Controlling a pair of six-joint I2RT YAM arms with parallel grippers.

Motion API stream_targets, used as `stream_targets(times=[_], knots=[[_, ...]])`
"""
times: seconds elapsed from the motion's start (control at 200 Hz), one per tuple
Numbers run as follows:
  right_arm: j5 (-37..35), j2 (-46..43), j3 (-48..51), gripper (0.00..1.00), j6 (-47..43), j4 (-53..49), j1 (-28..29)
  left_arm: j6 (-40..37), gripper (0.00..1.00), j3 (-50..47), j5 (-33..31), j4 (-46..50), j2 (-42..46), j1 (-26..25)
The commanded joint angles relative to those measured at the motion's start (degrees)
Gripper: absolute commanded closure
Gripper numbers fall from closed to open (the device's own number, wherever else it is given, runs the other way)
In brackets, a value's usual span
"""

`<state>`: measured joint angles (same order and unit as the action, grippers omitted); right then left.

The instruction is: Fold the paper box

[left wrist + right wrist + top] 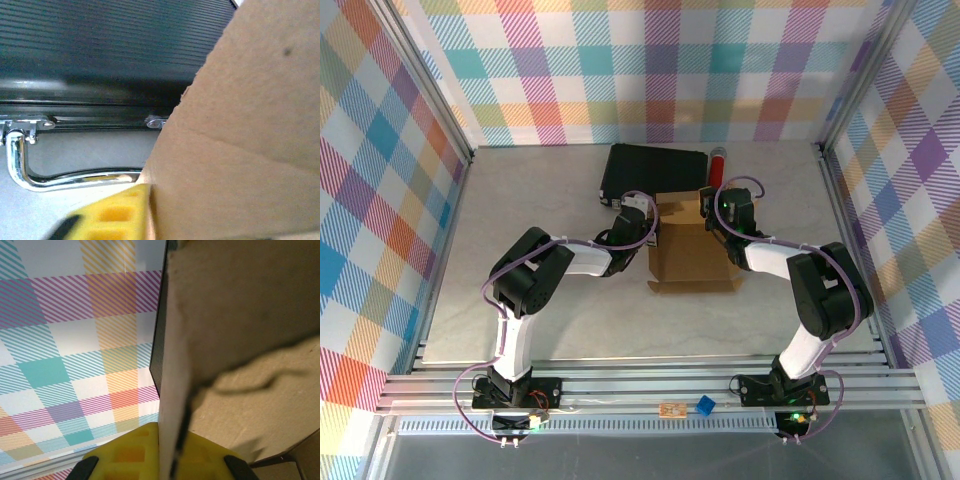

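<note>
The paper box (685, 255) is brown cardboard, partly set up in the middle of the table, with walls raised at the back and a flap lying flat toward the front. My left gripper (645, 215) is at its back left wall. In the left wrist view one yellow finger (117, 215) presses against the outer face of that cardboard wall (240, 150), which hides the other finger. My right gripper (718, 220) is at the back right wall. Its yellow fingers (127, 455) are shut on either side of the wall's edge (175, 390).
A black hard case (655, 168) with a chrome handle (60, 180) lies right behind the box, very close to my left gripper. A red cylinder (717, 162) sits beside the case. Plaid walls and metal frame posts enclose the table.
</note>
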<state>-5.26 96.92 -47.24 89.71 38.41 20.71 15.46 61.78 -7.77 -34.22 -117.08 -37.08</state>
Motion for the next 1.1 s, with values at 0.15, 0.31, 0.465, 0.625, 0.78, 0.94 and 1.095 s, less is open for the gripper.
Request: stream_targets(times=[0.15,0.31,0.465,0.625,0.78,0.94,1.095], knots=[[2.95,-0.1,-0.61,1.0,-0.08,-1.5,0.56,-3.06,0.6,1.87,-5.2,-1.91,2.89,1.05],[2.99,0.19,-0.97,1.0,0.04,-1.67,0.56,-4.01,0.57,2.72,-5.12,-1.72,3.38,1.05],[2.8,0.21,-1.05,1.0,0.28,-1.85,0.53,-6.04,0.51,2.31,-5.88,-2.68,4.62,1.05],[2.71,0.6,-1.61,1.0,0.38,-1.85,0.56,-8.23,0.48,2.31,-6.3,-3.32,4.71,1.05],[2.63,0.76,-2.23,1.0,0.46,-4.19,0.56,-9.44,0.51,2.47,-7.68,-3.39,4.76,1.05],[2.61,0.82,-2.49,1.0,0.46,-4.93,0.56,-10.0,0.61,3.25,-8.67,-3.08,4.45,1.05],[2.71,0.99,-2.8,1.0,0.38,-5.41,0.52,-9.67,0.89,3.7,-8.92,-2.31,3.76,1.05]])
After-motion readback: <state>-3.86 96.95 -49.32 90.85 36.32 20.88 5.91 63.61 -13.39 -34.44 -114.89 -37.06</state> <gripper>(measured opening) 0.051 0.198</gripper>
